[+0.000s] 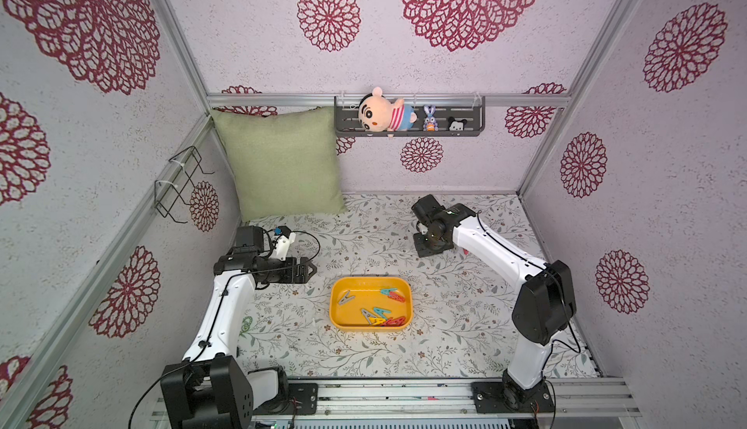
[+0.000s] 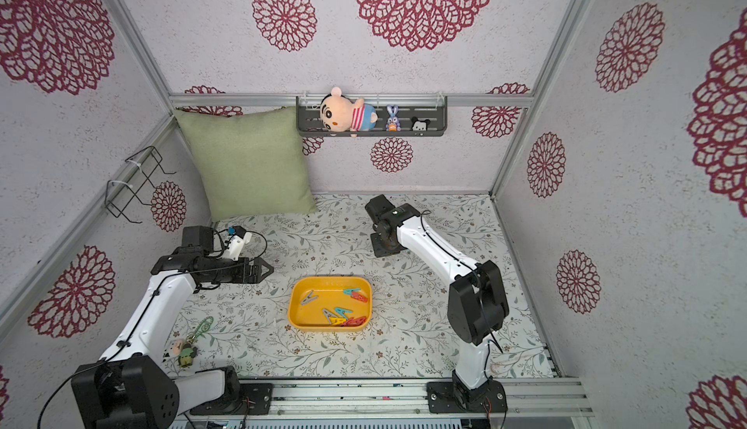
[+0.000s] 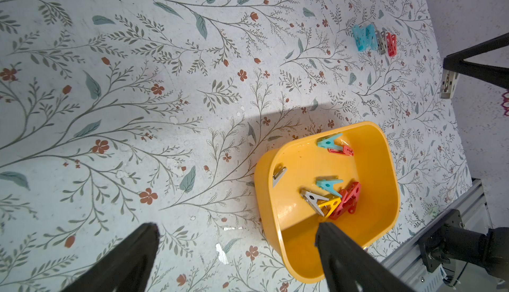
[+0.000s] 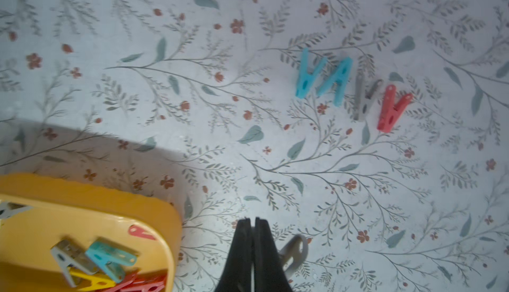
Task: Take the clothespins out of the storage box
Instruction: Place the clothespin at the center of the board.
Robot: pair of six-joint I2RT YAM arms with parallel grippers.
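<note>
Yellow storage box (image 1: 364, 291) holds eight-odd clothespins (image 1: 384, 317), a row of four (image 4: 341, 84) lies on the desk (image 1: 364, 237) at its two o'clock; right gripper (image 4: 252, 221) apparently pinches a grey clothespin (image 4: 296, 249), left gripper (image 3: 237, 228) gapes empty.

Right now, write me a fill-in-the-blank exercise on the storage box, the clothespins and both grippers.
1. The left gripper is ____.
2. The right gripper is ____.
3. Outside the yellow storage box, ____ clothespins lie in a row on the table.
4. That row holds two blue, one grey and one ____.

Missing words: open; shut; four; red.
</note>
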